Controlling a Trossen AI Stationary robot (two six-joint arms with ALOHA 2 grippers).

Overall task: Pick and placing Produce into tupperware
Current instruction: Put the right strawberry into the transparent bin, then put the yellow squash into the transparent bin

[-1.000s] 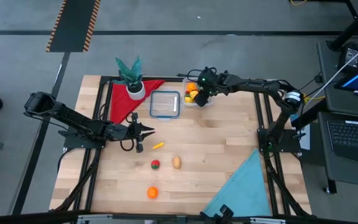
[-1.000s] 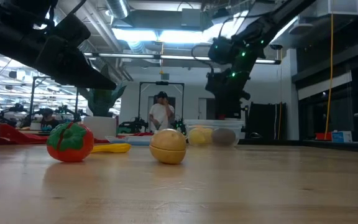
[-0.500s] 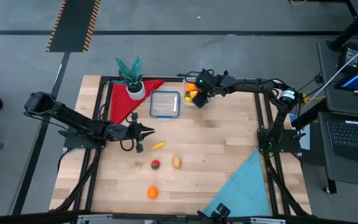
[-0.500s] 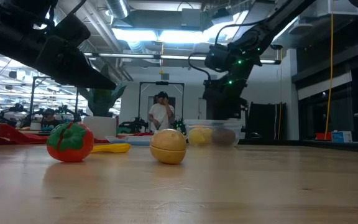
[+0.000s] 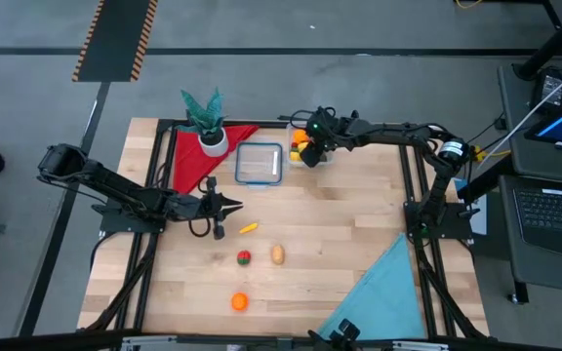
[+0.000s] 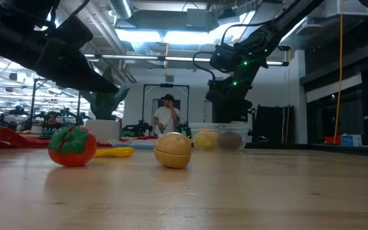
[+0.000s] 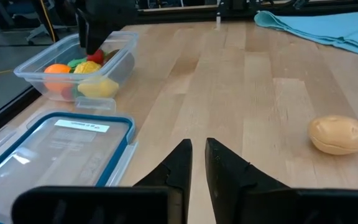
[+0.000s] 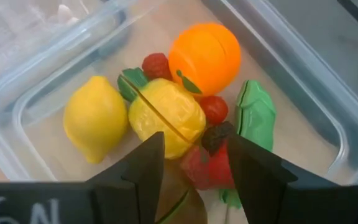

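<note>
Fingers of the right gripper [image 8: 191, 165] stand parted and empty directly above the tub [image 8: 303, 93] at the far edge of the table [image 5: 359, 224]; fingers of the left gripper [image 7: 196, 163] are pinched nearly shut on nothing, well above the boards near the lid [image 7: 55, 149]. Inside the tub lie an orange [image 8: 205, 50], a lemon [image 8: 95, 118], a ridged yellow piece [image 8: 166, 118], a green piece [image 8: 253, 115] and small red pieces. Still loose on the table are a potato [image 5: 277, 254], a tomato [image 5: 244, 258], a second orange [image 5: 239, 302] and a slim yellow piece [image 5: 249, 228]. All appear to be light, rigid, smooth plastic. Round pieces will likely roll or squirt out; grip across the widest middle. Take the slim piece across its narrow width.
</note>
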